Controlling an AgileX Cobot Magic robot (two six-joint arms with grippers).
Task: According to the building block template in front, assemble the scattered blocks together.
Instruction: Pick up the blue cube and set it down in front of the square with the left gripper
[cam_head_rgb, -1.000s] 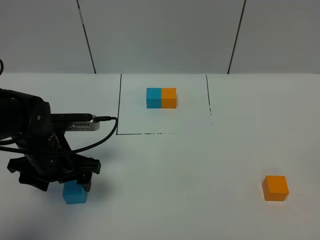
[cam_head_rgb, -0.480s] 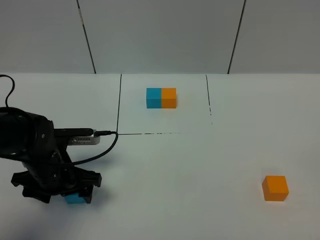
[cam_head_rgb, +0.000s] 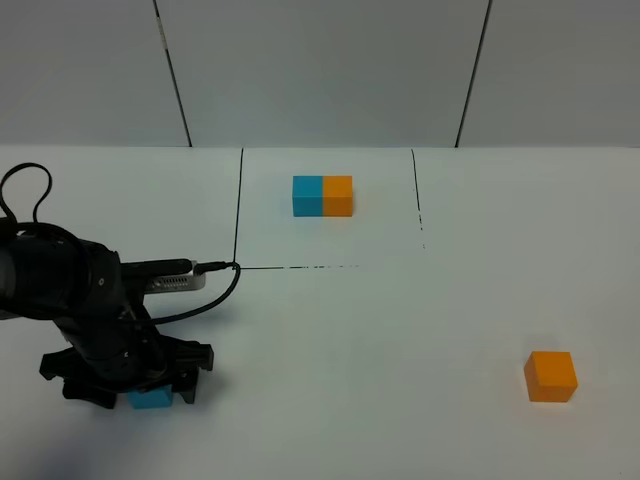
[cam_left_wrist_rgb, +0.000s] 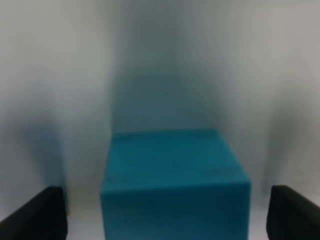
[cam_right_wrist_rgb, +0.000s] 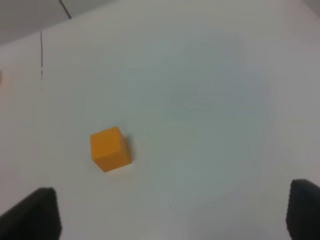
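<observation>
Left wrist view: close on the sky-blue cube (cam_left_wrist_rgb: 175, 185), squarely between the left jaws. Jaws wide apart, bare bench (cam_head_rgb: 400, 330) showing on either side of the cube, no contact visible. Not yet gripped, not yet lifted.

Judged: opening step only, with the pick of the first scattered block about to be made.

Exterior high view, near edge, left: left arm (cam_head_rgb: 90, 310) low over that same cube, only a sliver of blue showing beneath. Near edge, right: orange cube (cam_head_rgb: 550, 377) alone, well apart from the blue one, untouched.

Right wrist view: right jaws wide apart, nothing between them, orange cube well off from them.

Left to do, by judgement: grip blue, bring both cubes together, set side by side touching, blue on the left as in the model.

Farther back: building block template (cam_head_rgb: 323, 196), blue and orange joined, inside a thin black outlined square (cam_head_rgb: 238, 210). Bench white and matte. Beyond: pale wall panels (cam_head_rgb: 320, 70) with dark seams.
</observation>
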